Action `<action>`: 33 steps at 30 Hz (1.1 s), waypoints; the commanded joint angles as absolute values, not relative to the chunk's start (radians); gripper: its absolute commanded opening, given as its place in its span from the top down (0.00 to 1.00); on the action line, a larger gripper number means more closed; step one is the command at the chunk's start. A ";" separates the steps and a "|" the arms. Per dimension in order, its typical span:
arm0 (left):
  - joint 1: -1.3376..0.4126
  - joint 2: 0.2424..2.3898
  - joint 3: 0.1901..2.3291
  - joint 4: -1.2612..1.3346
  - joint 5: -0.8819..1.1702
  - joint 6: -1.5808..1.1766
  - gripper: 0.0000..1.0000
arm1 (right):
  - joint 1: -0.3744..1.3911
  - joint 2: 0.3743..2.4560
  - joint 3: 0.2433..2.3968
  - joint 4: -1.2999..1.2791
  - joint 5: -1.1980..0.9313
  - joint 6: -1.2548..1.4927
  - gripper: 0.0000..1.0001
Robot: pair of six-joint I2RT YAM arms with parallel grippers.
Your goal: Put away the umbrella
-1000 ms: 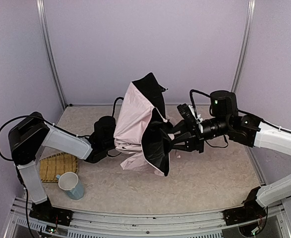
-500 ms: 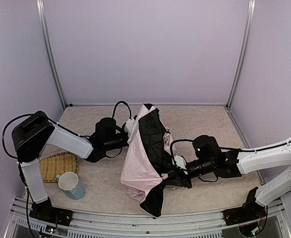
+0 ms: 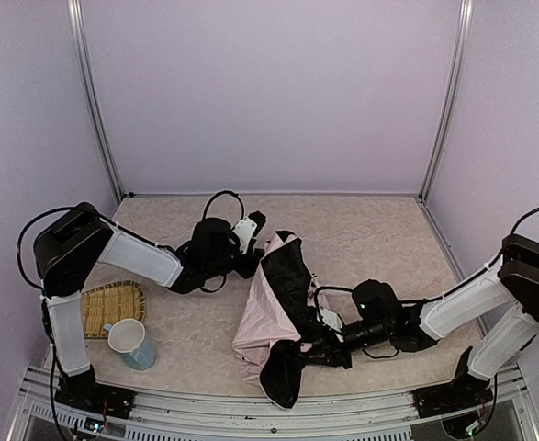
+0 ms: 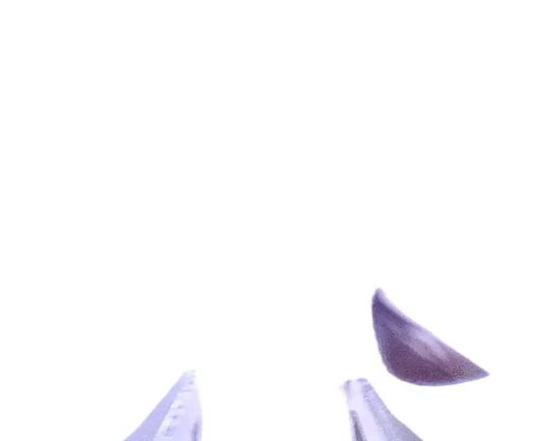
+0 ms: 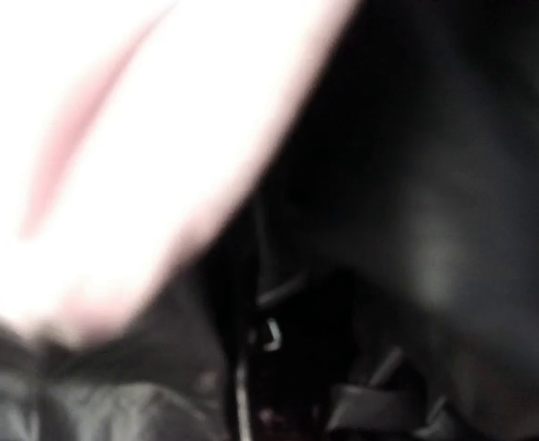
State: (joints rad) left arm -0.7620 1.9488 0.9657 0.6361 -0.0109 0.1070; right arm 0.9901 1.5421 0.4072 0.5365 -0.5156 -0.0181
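The umbrella [image 3: 267,323] lies partly collapsed on the table, pale pink fabric outside and black lining showing at its near end. My right gripper [image 3: 322,349] is pushed low into its black folds from the right and is shut on a part of it that the fabric hides. The right wrist view shows only blurred pink fabric [image 5: 113,147] and dark lining [image 5: 434,211]. My left gripper [image 3: 253,228] hovers just left of the umbrella's top, apart from it. In the washed-out left wrist view its fingertips [image 4: 179,412] stand apart with nothing between them, so the left gripper [image 4: 274,409] is open.
A woven straw tray [image 3: 110,308] lies at the left, with a pale blue mug [image 3: 133,344] at its near corner. Lilac walls and metal posts [image 3: 93,101] enclose the table. The right arm [image 3: 457,303] stretches low across the right side.
My right arm has swung down and brought the umbrella from upright in the air onto the table. My left gripper has let go of the fabric, opened and drawn slightly back.
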 commanded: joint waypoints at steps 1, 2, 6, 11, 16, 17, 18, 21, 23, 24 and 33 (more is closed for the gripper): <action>-0.720 1.979 1.108 0.484 -0.322 0.049 0.41 | 0.994 1.596 0.382 0.547 -0.575 0.123 1.00; -0.707 1.979 1.116 0.473 -0.337 0.028 0.34 | 0.990 1.608 0.383 0.551 -0.584 0.138 1.00; -0.634 1.950 1.139 0.446 -0.342 -0.098 0.15 | 0.971 1.658 0.382 0.568 -0.628 0.211 1.00; -0.613 1.843 1.121 0.446 -0.293 -0.106 0.12 | 0.916 1.700 0.381 0.571 -0.710 0.298 1.00; -0.769 1.570 0.915 0.565 -0.271 0.111 0.15 | 0.858 1.721 0.392 0.562 -0.812 0.373 1.00; -0.817 1.520 0.873 0.566 -0.272 0.171 0.18 | 0.850 1.721 0.396 0.560 -0.833 0.378 1.00; -0.874 1.466 0.833 0.544 -0.266 0.217 0.20 | 0.844 1.720 0.399 0.553 -0.848 0.383 1.00; -0.993 1.318 0.724 0.444 -0.146 0.291 0.25 | 0.830 1.718 0.426 0.487 -0.858 0.385 1.00; -1.064 1.227 0.636 0.380 -0.034 0.334 0.23 | 0.827 1.717 0.442 0.457 -0.857 0.376 1.00; -1.105 1.188 0.592 0.365 0.017 0.354 0.20 | 0.825 1.717 0.448 0.450 -0.858 0.374 1.00; -1.324 1.228 0.450 0.548 -0.020 0.479 0.01 | 0.824 1.758 0.497 0.407 -0.846 0.381 1.00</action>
State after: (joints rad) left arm -1.3014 1.1412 0.4419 0.4343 0.0296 0.3969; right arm 0.8288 1.7058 0.4850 0.5518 -0.8600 0.3363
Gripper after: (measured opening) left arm 0.986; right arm 0.265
